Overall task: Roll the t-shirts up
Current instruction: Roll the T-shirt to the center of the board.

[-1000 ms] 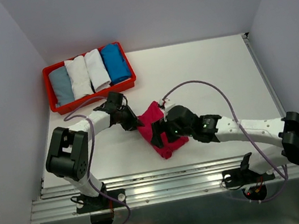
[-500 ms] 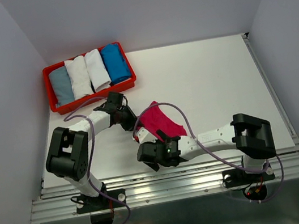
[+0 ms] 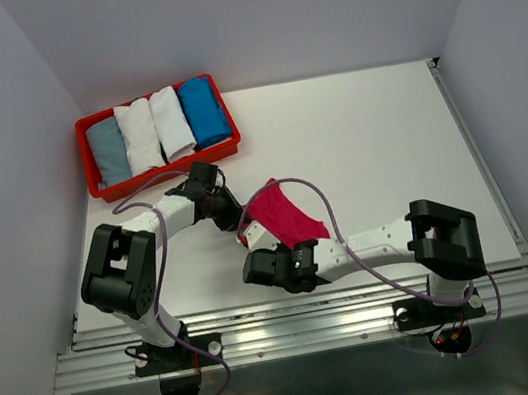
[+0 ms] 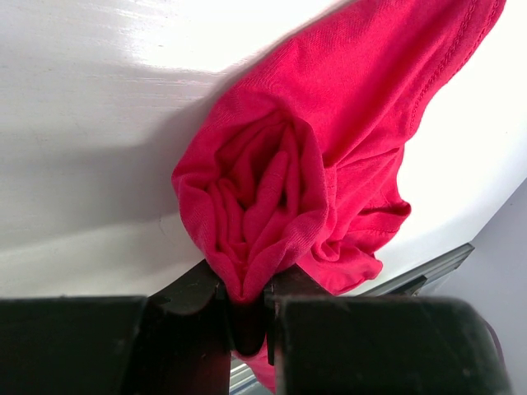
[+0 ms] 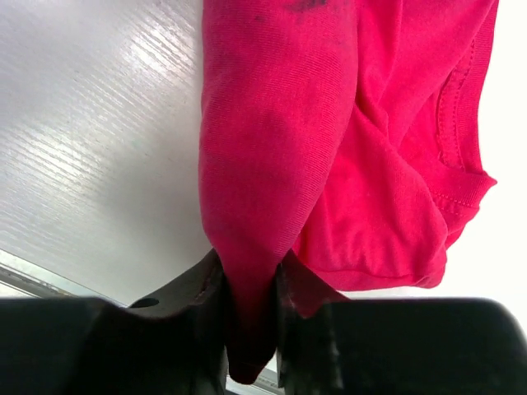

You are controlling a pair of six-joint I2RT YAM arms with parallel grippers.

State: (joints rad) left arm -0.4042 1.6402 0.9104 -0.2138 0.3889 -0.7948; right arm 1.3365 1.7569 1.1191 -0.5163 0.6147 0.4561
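The worktop [image 3: 366,140] is a plain white, slightly glossy board. In the right wrist view it shows a fine straight grain, and bright light glares off it in both wrist views. Pale grey walls [image 3: 252,7] close it in on the left, far and right sides. Along its near edge runs a ribbed aluminium rail [image 3: 306,327], to which both arm bases are bolted.

A red tray [image 3: 86,146] sits in the far left corner, turned slightly askew to the worktop's edges. Four rolled tees lie side by side in it: from left to right a grey-blue t-shirt [image 3: 108,150], two white t-shirts [image 3: 139,135] and a bright blue t-shirt [image 3: 202,110].

The magenta t-shirt [image 3: 285,216] lies on the near middle of the worktop, left of centre and well apart from the tray. It is bunched into a loose, partly rolled bundle, and both arms meet at its left side.

The left tool [image 3: 237,220] reaches in from the far left. In its wrist view the left tool [image 4: 244,309] is clamped on the crumpled, spiralled end of the roll [image 4: 313,156], with cloth squeezed between the two black fingers.

The right tool [image 3: 254,248] comes in from the near side, its arm folded low across the front of the worktop. Its wrist view shows the right tool [image 5: 251,321] pinching a thick fold of the same shirt [image 5: 272,123]. A hemmed edge of the shirt shows, loosely rumpled, to the right of that fold.
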